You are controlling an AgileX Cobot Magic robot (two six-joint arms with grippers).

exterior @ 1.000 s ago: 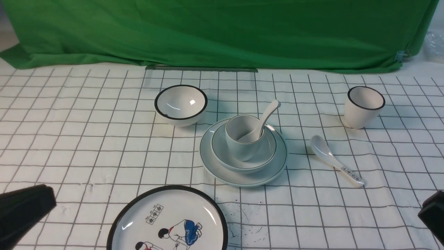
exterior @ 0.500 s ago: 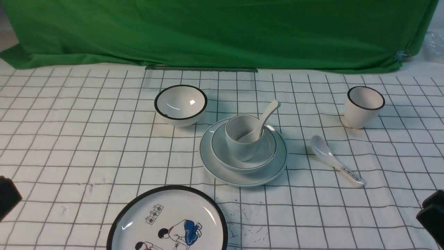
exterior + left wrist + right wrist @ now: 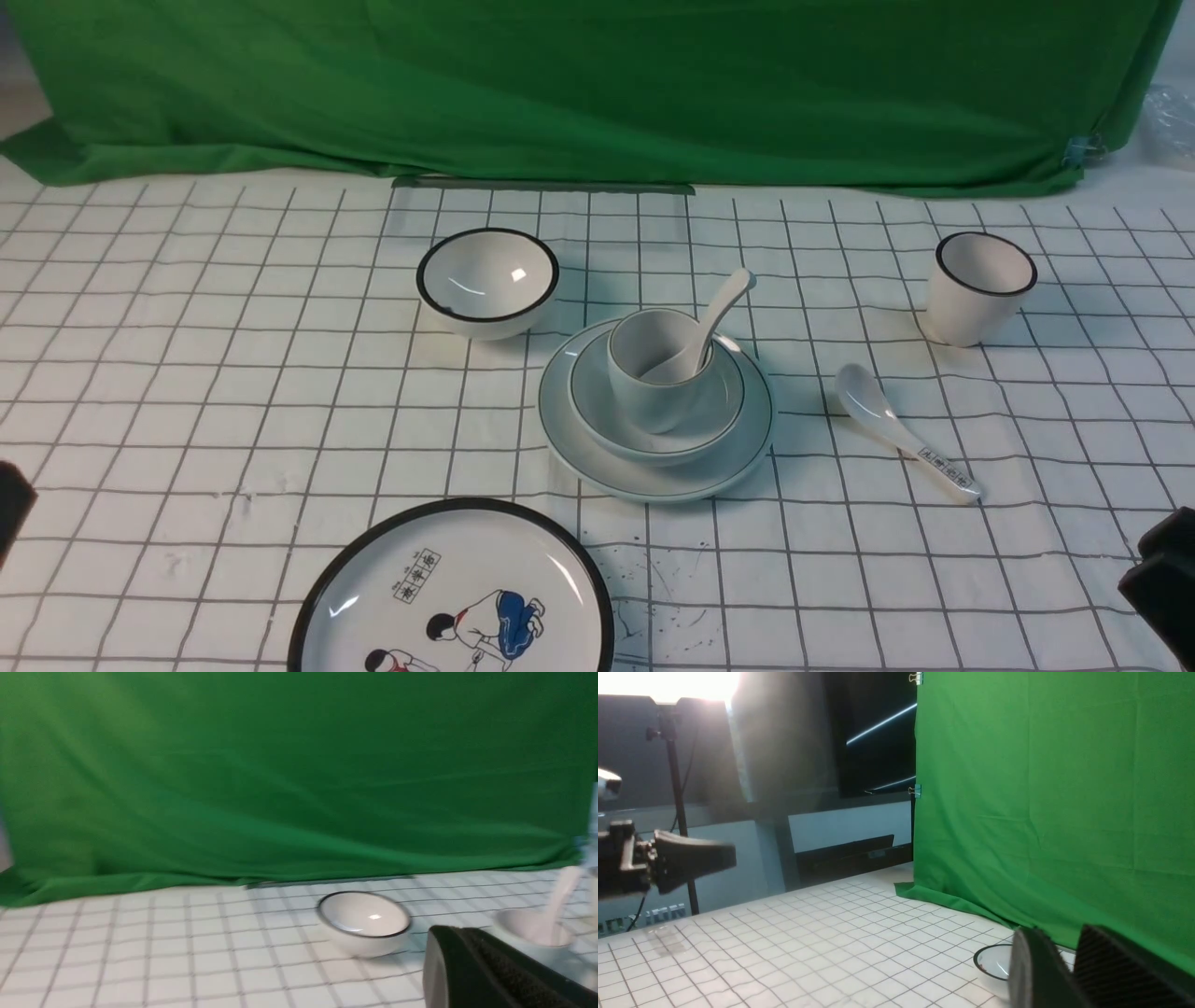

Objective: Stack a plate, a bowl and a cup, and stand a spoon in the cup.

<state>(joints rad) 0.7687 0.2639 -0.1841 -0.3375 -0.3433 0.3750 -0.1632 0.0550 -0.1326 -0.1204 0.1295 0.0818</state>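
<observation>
The pale plate (image 3: 653, 478) lies mid-table. The shallow bowl (image 3: 602, 415) sits on it and the squat cup (image 3: 644, 387) stands in the bowl. The plain white spoon (image 3: 724, 303) leans in the cup, handle up and to the right. The cup (image 3: 523, 926) and spoon (image 3: 563, 891) show blurred in the left wrist view. My left gripper (image 3: 9, 509) is at the near left edge, far from the stack. Its jaws (image 3: 448, 933) look shut and empty. My right gripper (image 3: 1162, 583) is at the near right corner, and in its wrist view (image 3: 1069, 938) it shows a narrow gap, empty.
A black-rimmed bowl (image 3: 487, 275) stands behind and left of the stack. A taller black-rimmed cup (image 3: 980, 285) is at the far right. A printed spoon (image 3: 896, 431) lies right of the plate. A cartoon plate (image 3: 453, 597) is at the near edge. Green cloth (image 3: 597, 84) hangs behind.
My left gripper has drawn back to the left, almost out of the front view. The right gripper has barely moved. The stack and spoon have stayed still.
</observation>
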